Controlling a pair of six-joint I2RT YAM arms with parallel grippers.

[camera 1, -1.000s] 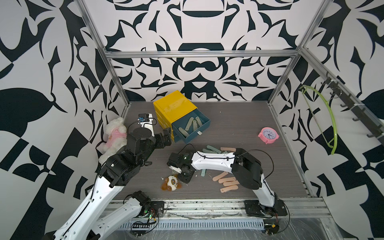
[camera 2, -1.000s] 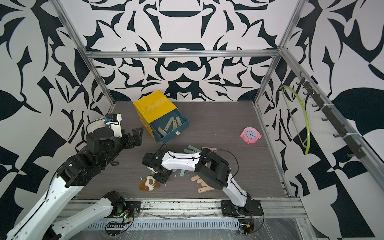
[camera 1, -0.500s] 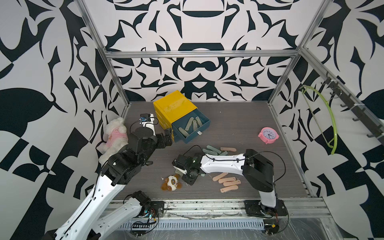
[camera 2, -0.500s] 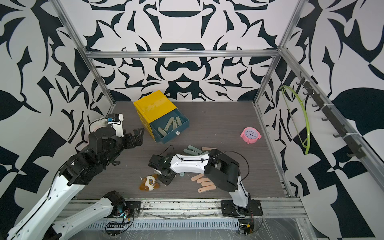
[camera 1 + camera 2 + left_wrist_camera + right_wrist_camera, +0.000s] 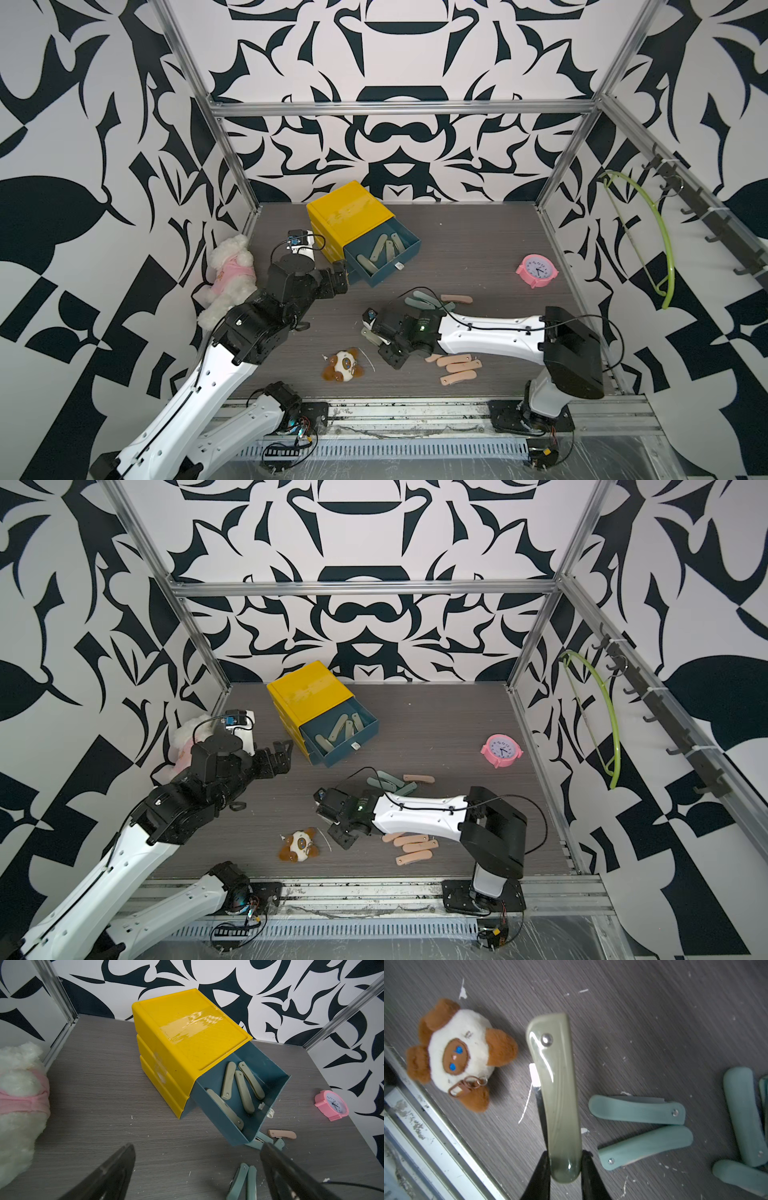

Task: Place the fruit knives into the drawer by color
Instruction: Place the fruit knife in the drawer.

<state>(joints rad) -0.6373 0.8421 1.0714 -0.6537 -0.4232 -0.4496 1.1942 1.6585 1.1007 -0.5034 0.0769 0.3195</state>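
Just beside the plush toy, the right gripper pinches an olive knife by one end; light, stiff and glossy, it may pivot, so mid-handle seems safer, while the left gripper gapes empty.

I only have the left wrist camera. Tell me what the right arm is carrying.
Observer: The right gripper is shut on one end of an olive green knife.
Operator: Report anything near it that isn't a knife.
Observer: A brown-and-white plush toy lies close beside that gripper, not touching it.
Operator: Now give me the peach knives outside my view.
Observer: A group of peach knives lies side by side near the front edge of the table.
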